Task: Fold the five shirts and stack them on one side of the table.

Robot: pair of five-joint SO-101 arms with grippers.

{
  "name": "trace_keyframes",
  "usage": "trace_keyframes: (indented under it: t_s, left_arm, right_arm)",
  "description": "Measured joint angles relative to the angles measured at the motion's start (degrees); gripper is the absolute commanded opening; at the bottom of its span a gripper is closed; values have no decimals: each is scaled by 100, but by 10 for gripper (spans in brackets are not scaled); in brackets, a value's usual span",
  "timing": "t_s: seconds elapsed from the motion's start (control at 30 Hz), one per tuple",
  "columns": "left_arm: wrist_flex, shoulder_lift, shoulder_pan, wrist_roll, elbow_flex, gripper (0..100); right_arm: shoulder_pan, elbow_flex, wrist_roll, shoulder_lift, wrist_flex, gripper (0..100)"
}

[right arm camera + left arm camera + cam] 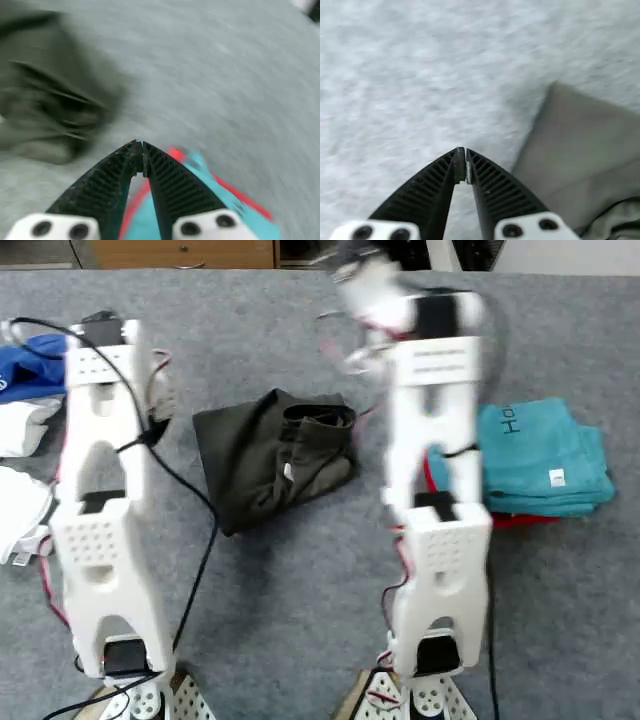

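A folded dark olive shirt [275,455] lies mid-table between the two arms. At the right, a folded teal shirt [545,455] rests on a red one [520,520]. A blue shirt [30,365] and white shirts [20,470] lie loose at the left edge. My left gripper [461,162] is shut and empty above the grey cloth, beside the olive shirt's edge [580,150]. My right gripper [140,152] is shut and empty, moving above the grey cloth by the olive shirt's right end, with the teal shirt [200,165] and red shirt [135,205] off to the right.
Grey cloth covers the table [300,620]. Black cables [195,540] run from the left arm's base across the cloth. A wooden cabinet [185,252] stands behind the far edge.
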Motion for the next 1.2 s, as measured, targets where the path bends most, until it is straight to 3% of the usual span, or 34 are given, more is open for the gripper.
trace_keyframes:
  t_s: [0.23,0.53,0.93,1.2]
  left_arm:
    - [-1275,-1336,-747,-747,2251,19]
    - [-4501,-2198,-765,-888,5873,19]
    - [-4818,-2338,-765,-879,6084,19]
    - [-4818,-2338,-730,-888,6084,19]
  right_arm:
    - [-1723,1108,-132,0,0,5]
    - [-1776,1257,-149,413,-589,5]
    - [-484,-202,-149,2224,-1486,5]
    - [-264,-2022,-149,3209,-1802,5]
